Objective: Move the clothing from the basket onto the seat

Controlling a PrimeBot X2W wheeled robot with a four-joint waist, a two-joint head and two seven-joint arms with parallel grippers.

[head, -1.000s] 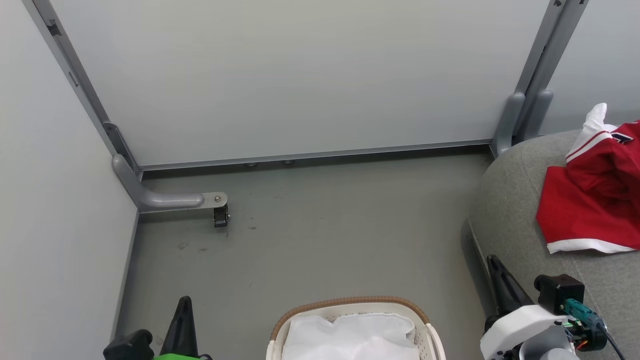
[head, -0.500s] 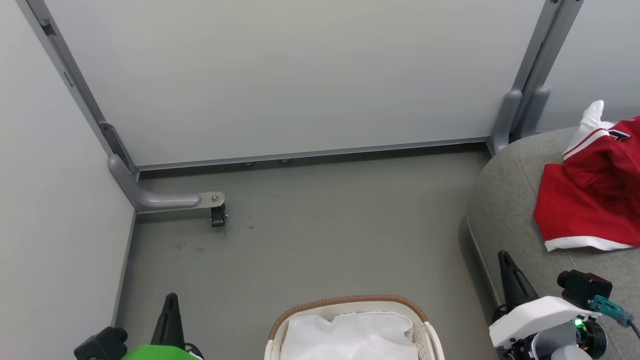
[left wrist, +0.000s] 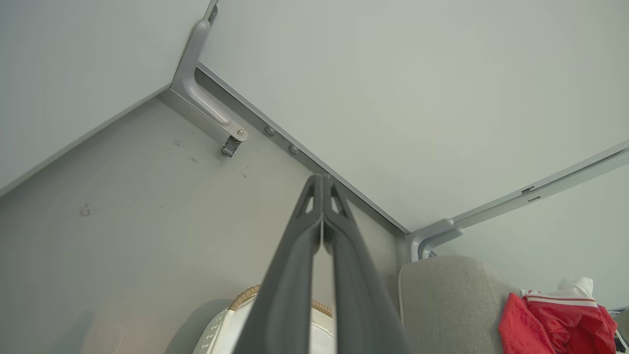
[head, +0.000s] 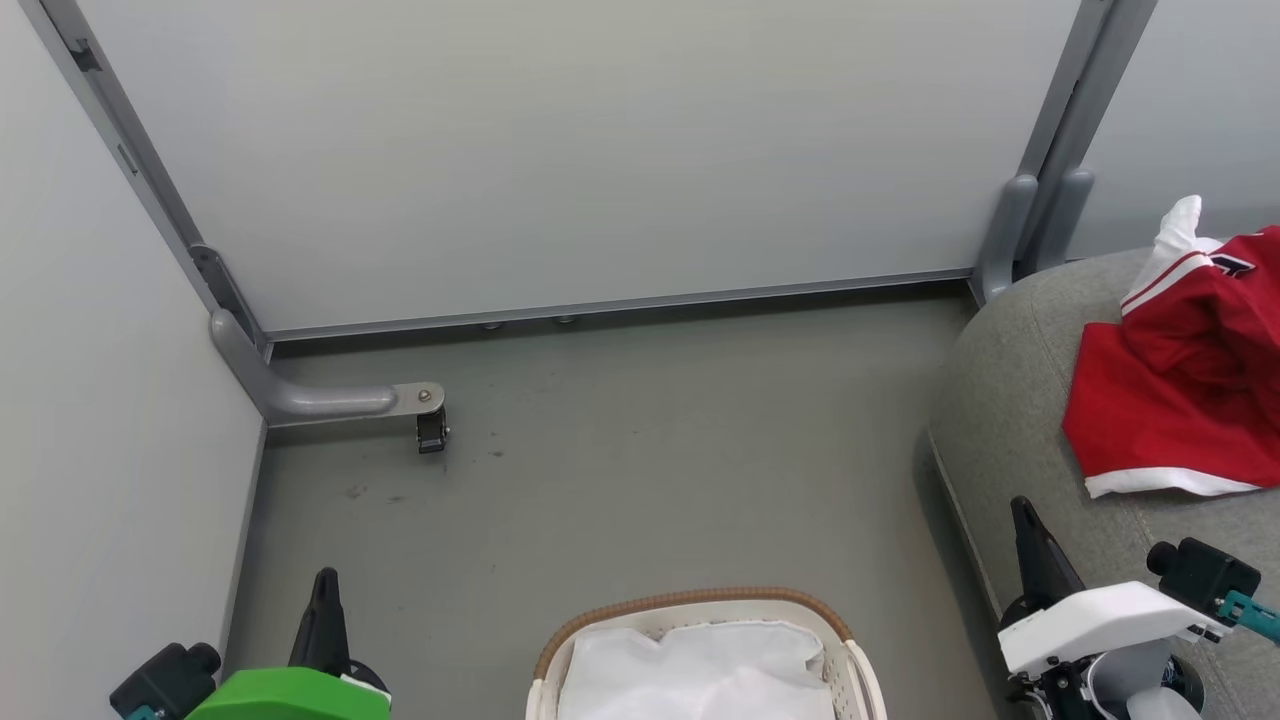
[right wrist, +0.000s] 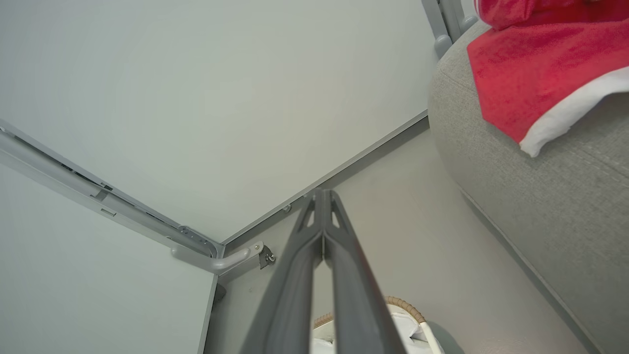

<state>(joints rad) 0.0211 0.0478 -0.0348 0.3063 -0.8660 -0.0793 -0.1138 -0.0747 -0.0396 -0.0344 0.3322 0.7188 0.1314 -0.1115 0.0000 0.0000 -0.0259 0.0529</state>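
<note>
The clothing (head: 1170, 400) lay in a rumpled red heap at the right edge of the head view, on the seat (head: 1010, 400), with its white striped hem toward the lower side of the pile and a small dark mark near the top right. The basket (head: 700, 603) stood at the bottom centre on the floor (head: 620, 480), well apart from the heap. The part of it inside the frame held a pale, creased white fabric (head: 700, 665); whether that was a liner or another garment could not be told. The left gripper (head: 324, 590) rose at the lower left and the right gripper (head: 1025, 520) at the lower right, against the seat's near edge. In each wrist view the two fingers (left wrist: 295, 275) were pressed together along their length, the tips meeting, with nothing caught between them. The red cloth looked light, limp and unlikely to be harmed by a firm pinch. It would probably sag and trail from whatever point was lifted rather than keep any shape. A raised fold or a bunched ridge would likely give the fingers more to bite on than a flat stretch. The thicker white hem seemed a fair place to take hold, since a single thin layer might slip out.
</note>
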